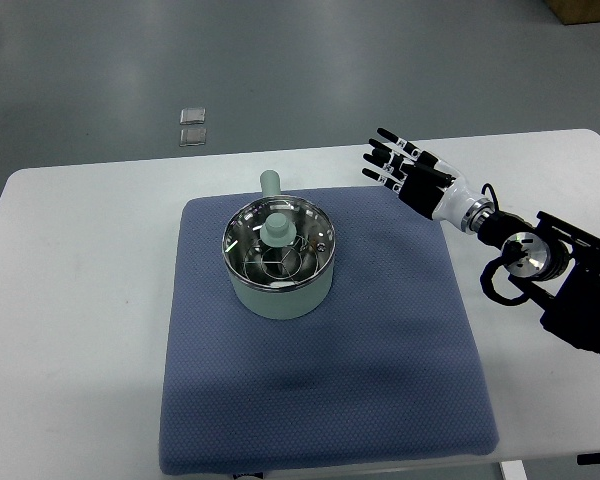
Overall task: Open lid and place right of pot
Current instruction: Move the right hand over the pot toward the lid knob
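Room for movement is widest on the near half of the blue mat (380, 380), which lies bare from the pot down to its front edge. The mat sits on a white table (70, 330), its front edge close to the table's near edge, while strips of bare tabletop run along the left, the far side and the right. Beyond the table's far edge, grey floor shows, with two small clear squares (192, 126) lying on it, well apart from the work.

The pot (280, 262) stands upright in the far left part of the mat, pale green outside, shiny metal inside, its stubby handle (269, 183) pointing away toward the mat's far edge. The lid (277, 243) is on the pot, a glass disc with a metal rim and a pale green knob (276, 229) standing at its centre. Through the glass only reflections on the metal show; whether anything is inside cannot be told. To the right of the pot the mat is bare all the way to its right edge.

The right hand (398, 163) hovers above the mat's far right corner, well apart from the pot, its dark fingers (385, 135) spread and slack, pointing toward the far left, grasping nothing. Its arm (540, 265) comes in from the right edge over the bare tabletop beside the mat.
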Motion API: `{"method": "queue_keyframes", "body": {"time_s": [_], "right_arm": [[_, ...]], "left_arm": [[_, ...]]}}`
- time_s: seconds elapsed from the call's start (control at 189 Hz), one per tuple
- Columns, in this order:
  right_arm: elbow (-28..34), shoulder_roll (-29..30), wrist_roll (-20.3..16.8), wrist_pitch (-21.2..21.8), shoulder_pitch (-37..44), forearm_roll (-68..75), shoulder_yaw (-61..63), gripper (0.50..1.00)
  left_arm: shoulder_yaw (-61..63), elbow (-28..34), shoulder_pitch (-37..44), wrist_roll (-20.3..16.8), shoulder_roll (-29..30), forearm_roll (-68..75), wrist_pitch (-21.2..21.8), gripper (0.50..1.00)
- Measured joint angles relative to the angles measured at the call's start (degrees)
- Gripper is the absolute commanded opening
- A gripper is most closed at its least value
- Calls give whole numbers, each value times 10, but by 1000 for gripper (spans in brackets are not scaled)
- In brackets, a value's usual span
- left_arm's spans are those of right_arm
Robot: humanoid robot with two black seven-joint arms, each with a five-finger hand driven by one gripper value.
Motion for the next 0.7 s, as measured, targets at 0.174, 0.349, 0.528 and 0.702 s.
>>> {"method": "queue_keyframes", "body": {"time_s": [0.174,0.349,0.528,0.702], "right_arm": [[0,-1,0,-1,-1,-17,-9,938],[0,-4,1,-2,6,-88,-7,938],[4,-14,4,13,43,-189,-6,938],[21,-25,18,48,101,-369,-9,938]], "left_arm": [[-2,0,1,-2,0,0,1,1000],[-3,1,3,2,0,-4,1,1000],[-3,6,6,3,0,-4,1,1000],[-3,5,6,3,0,-4,-1,1000]]}}
